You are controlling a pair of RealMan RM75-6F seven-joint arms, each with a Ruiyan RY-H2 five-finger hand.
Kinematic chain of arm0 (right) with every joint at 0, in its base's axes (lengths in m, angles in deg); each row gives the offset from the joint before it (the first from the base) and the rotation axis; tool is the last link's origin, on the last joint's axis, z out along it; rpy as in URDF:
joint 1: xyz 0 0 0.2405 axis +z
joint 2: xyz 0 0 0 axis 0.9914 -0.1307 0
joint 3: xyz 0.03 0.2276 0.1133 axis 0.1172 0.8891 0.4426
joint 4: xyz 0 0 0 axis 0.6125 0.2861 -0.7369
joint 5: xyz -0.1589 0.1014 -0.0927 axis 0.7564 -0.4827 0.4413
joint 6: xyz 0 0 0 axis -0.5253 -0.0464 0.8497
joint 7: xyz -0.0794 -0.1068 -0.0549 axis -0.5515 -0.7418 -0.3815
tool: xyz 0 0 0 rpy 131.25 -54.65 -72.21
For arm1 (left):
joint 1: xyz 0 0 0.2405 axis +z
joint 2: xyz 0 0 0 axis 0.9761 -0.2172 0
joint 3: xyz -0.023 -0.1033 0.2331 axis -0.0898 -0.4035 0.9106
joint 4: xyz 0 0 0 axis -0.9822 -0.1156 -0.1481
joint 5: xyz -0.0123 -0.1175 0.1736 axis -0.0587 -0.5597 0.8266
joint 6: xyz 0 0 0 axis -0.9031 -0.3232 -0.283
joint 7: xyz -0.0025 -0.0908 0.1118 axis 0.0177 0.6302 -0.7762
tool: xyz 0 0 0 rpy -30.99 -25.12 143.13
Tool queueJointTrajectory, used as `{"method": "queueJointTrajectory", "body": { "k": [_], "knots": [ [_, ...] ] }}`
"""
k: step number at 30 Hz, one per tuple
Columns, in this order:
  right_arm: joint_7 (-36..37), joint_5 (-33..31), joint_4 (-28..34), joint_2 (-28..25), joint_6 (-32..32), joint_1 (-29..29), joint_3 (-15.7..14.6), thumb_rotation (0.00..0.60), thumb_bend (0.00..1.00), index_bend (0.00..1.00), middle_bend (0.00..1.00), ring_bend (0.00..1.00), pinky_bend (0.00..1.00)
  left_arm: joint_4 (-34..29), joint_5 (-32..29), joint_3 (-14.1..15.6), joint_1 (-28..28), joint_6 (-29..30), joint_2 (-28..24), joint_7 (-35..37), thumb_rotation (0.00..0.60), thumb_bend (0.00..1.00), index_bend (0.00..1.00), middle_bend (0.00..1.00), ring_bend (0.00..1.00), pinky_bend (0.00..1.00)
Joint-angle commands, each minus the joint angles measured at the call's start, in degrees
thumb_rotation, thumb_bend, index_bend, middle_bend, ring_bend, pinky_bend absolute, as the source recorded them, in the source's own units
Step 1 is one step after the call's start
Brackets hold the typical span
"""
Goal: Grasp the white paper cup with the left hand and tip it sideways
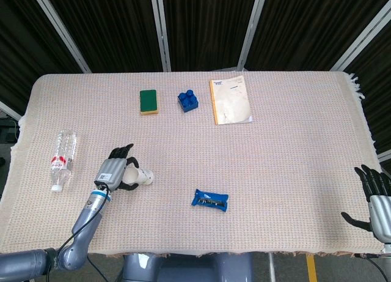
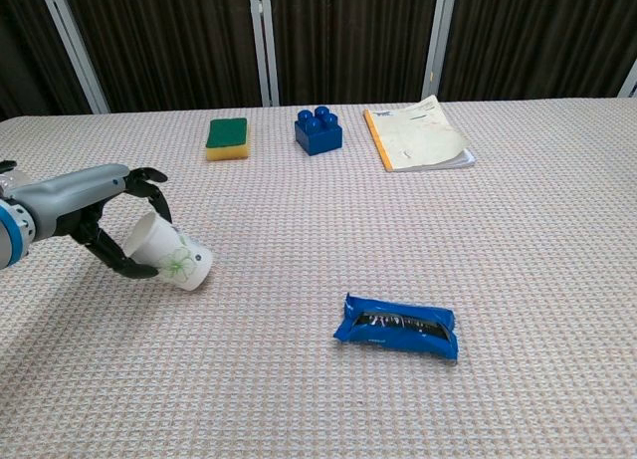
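our left hand (image 2: 114, 230) curls around the white paper cup (image 2: 169, 258), gripping its rim end so we can lay it sideways on the cloth (image 2: 398, 409).

Left hand (image 2: 107, 223) grips the tipped white paper cup (image 2: 169, 257) near the water bottle (image 1: 62, 158); right hand (image 1: 376, 199) rests open, well apart.

Worktop (image 1: 293, 172): covered with a beige woven cloth, dark curtains behind it.
Sponge (image 1: 148, 101): green top, yellow base, lying flat near the far edge.
Blue brick (image 1: 189, 101): studded toy block, just right of the sponge.
Booklet (image 1: 230, 100): pale cover with an orange spine, right of the brick.
Blue packet (image 1: 211, 200): crinkled wrapper lying flat near the front.
Bottle (image 1: 62, 158): clear plastic, red label, on its side at the left edge.
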Motion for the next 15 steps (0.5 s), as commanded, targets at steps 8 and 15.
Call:
{"method": "queueJointTrajectory", "body": {
  "k": [8,15],
  "knots": [
    [-0.54,0.34,0.22,0.09,0.30,-0.12,-0.13,0.600,0.00,0.00,0.00,0.00,0.00,-1.41,-6.15,0.44,-1.34,0.35,-3.23,-4.38,0.600,0.13,0.17,0.00,0.00,0.00],
    [0.08,0.38,0.14,-0.08,-0.04,0.02,-0.18,0.600,0.00,0.00,0.00,0.00,0.00,-0.26,-8.85,0.60,-4.22,3.83,-0.22,-11.43,0.600,0.13,0.26,0.00,0.00,0.00]
  ]
}}
